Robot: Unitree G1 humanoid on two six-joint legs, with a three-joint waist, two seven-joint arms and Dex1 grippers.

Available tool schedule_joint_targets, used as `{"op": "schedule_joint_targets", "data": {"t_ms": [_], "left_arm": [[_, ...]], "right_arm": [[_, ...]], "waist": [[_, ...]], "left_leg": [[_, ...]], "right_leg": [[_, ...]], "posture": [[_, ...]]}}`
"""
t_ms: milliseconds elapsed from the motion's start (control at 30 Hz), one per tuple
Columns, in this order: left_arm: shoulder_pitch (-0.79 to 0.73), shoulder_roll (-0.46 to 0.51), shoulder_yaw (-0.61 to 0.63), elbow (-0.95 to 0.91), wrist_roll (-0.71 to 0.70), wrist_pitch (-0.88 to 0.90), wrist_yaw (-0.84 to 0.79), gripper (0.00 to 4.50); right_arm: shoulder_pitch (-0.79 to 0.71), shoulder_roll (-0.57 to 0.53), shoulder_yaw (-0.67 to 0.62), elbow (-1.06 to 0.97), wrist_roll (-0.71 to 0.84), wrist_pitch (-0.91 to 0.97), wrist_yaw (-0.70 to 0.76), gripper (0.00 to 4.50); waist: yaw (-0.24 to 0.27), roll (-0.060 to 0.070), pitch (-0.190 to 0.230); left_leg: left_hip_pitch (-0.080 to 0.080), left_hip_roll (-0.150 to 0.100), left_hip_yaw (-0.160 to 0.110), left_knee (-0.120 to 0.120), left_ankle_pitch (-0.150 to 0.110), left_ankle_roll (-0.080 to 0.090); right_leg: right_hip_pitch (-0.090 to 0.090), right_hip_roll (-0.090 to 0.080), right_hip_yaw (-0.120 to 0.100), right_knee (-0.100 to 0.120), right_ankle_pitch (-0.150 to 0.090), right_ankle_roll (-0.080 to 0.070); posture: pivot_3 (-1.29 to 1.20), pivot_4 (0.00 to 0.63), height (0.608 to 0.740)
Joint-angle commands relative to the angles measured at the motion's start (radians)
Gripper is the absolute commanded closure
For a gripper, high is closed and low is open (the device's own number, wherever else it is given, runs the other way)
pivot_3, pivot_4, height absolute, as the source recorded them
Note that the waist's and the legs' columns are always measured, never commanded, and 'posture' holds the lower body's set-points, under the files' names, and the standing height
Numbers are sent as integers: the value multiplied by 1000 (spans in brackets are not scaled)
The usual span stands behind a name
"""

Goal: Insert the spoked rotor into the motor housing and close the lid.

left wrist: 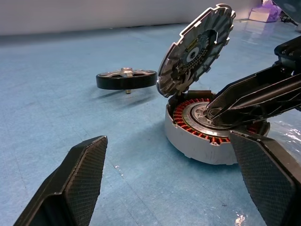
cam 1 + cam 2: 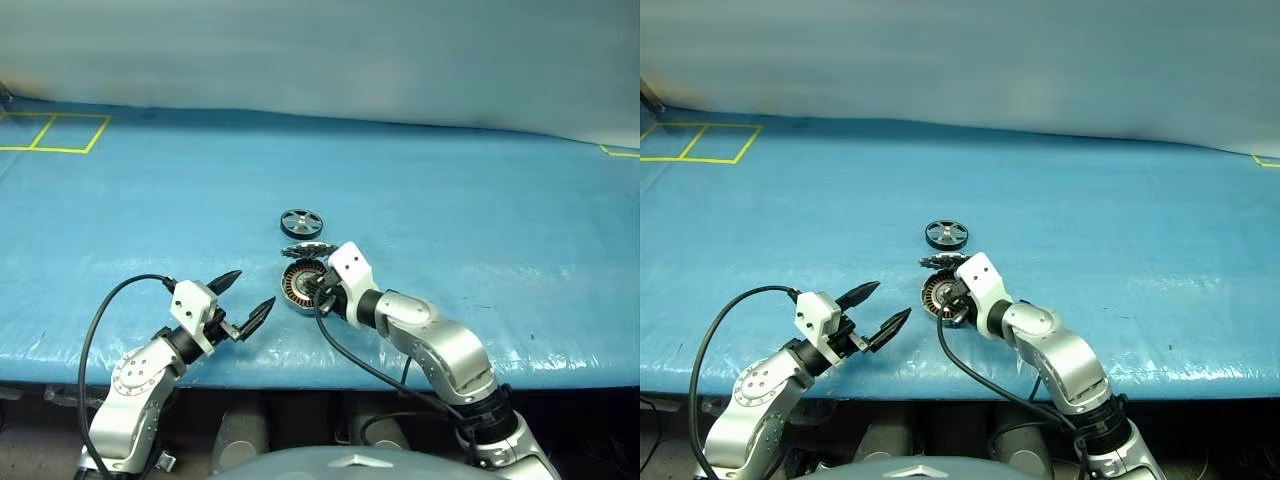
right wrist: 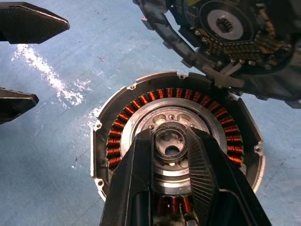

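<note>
Lying flat on the blue table cover point(image 2: 480, 200), the spoked rotor point(image 2: 300, 220) sits just beyond the motor housing point(image 2: 300, 285), well apart from both grippers. Between them the lid point(image 2: 308, 250) stands tilted up on its hinge, dark inner face toward the open, upward-facing cup. The right gripper point(image 3: 171, 149) pinches the housing's central bearing with narrowed fingers. The left gripper point(image 2: 240, 300) hovers nearby, spread wide, empty.

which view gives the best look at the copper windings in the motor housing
The right wrist view: it looks straight down into the motor housing, showing nearly the full ring of windings, though the right gripper covers the near part. The left wrist view shows them obliquely from the side. In the head views the housing is small and partly hidden.
</note>
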Motion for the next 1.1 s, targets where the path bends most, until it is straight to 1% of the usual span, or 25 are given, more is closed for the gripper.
{"op": "schedule_joint_targets", "data": {"t_ms": [33, 500, 1100], "left_arm": [[-6, -5, 1, -19, 1, -11, 2, 0], [-2, -2, 5, -24, 0, -9, 4, 0], [-5, -1, 4, -24, 0, -7, 3, 0]], "right_arm": [[-11, 2, -21, -21, 10, -11, 2, 3838], [-28, 43, 5, 19, -2, -30, -8, 3838], [-14, 30, 17, 53, -13, -49, 1, 3838]], "waist": [[0, 0, 0], [-1, 0, 0], [-1, 0, 0]], "left_leg": [[0, 0, 0, 0, 0, 0], [0, 0, 0, -1, 0, 0], [0, 0, 0, -1, 0, 0]], "right_leg": [[0, 0, 0, 0, 0, 0], [0, 1, 0, 0, -1, -1], [0, 1, 0, 0, -1, -1]], "posture": [[0, 150, 740], [0, 150, 740], [0, 150, 740]]}}
